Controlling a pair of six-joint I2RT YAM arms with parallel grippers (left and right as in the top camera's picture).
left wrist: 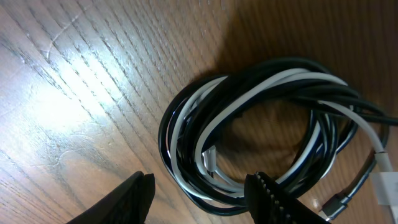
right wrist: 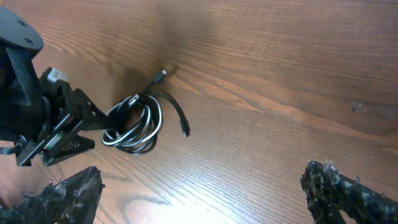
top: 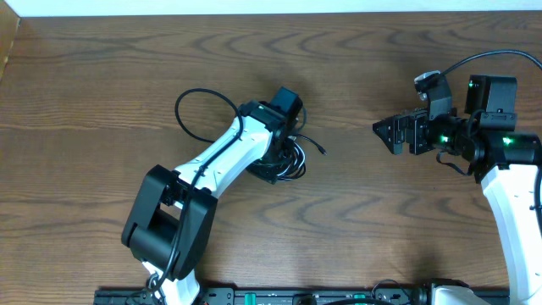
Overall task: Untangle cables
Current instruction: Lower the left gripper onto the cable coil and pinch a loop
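The cables (left wrist: 249, 93) lie as one coil of black and white strands on the wooden table, with a white plug (left wrist: 388, 180) and a black plug (left wrist: 339, 200) at its right. My left gripper (left wrist: 202, 183) is open over the coil's near-left edge. One finger (left wrist: 134, 199) stands outside the coil and the other finger (left wrist: 273, 199) over its inner side, so some strands lie between the jaws. From above, the left gripper (top: 284, 159) covers most of the coil (top: 296, 161). My right gripper (top: 383, 135) is open and empty, well to the right of the coil (right wrist: 134, 124).
A thicker black wire (top: 203, 114) of the left arm loops out over the table behind it. A loose black cable end (top: 322, 151) points toward the right arm. Bare wood (right wrist: 261, 124) lies between the coil and the right gripper (right wrist: 205, 199).
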